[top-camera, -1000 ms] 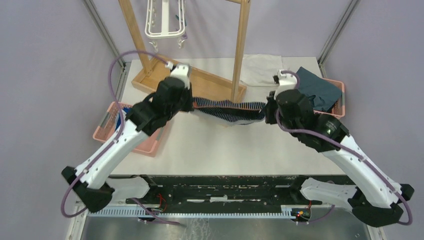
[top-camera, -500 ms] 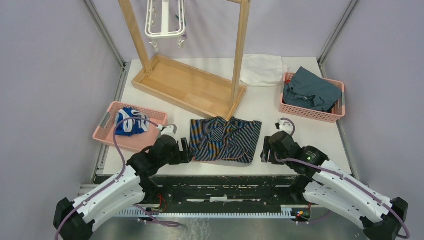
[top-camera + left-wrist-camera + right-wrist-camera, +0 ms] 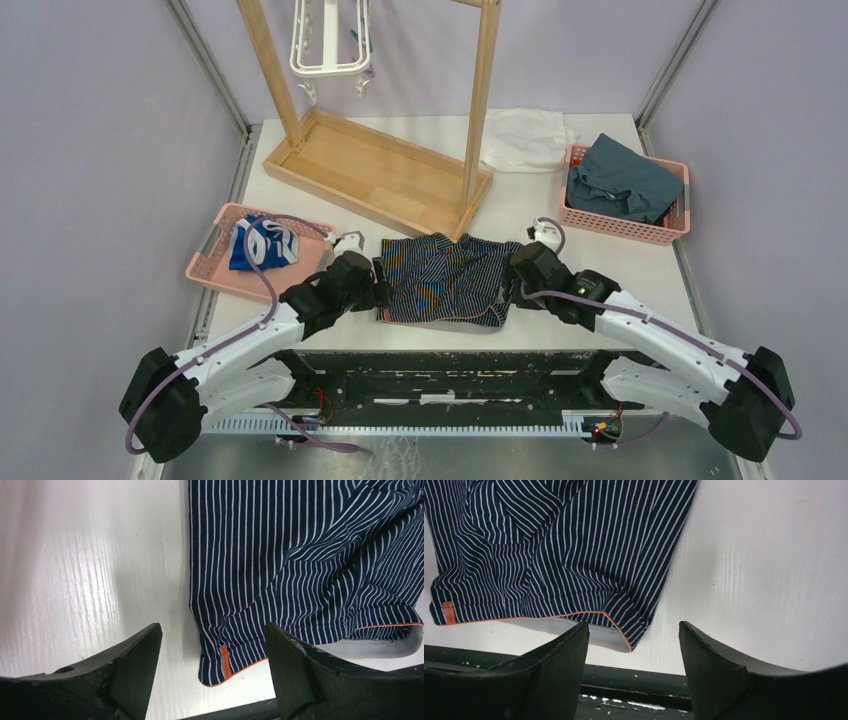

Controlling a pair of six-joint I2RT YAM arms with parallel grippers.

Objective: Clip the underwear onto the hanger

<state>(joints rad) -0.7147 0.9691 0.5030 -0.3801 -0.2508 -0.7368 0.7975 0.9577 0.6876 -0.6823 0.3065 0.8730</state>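
Observation:
The underwear (image 3: 445,280), dark navy with thin light stripes, lies spread flat on the white table near its front edge. My left gripper (image 3: 381,286) sits low at its left side and is open. In the left wrist view the gripper (image 3: 212,630) frames the corner with the small orange label (image 3: 224,661), and nothing is between its fingers (image 3: 130,665). My right gripper (image 3: 512,276) is open at the right side. In the right wrist view the gripper (image 3: 633,625) stands over the orange-trimmed corner of the underwear (image 3: 564,545). The white hanger (image 3: 330,45) hangs at the top back, its clips (image 3: 362,85) dangling.
A tall wooden rack (image 3: 385,170) with a tray base stands behind the underwear. A pink basket (image 3: 215,262) on the left holds a blue-and-white garment (image 3: 262,243). Another pink basket (image 3: 620,228) at the back right holds a teal cloth (image 3: 620,180). A white cloth (image 3: 525,138) lies at the back.
A second ago both shut grippers held the underwear stretched in front of the rack. It now lies flat near the front edge, with both grippers open at its sides.

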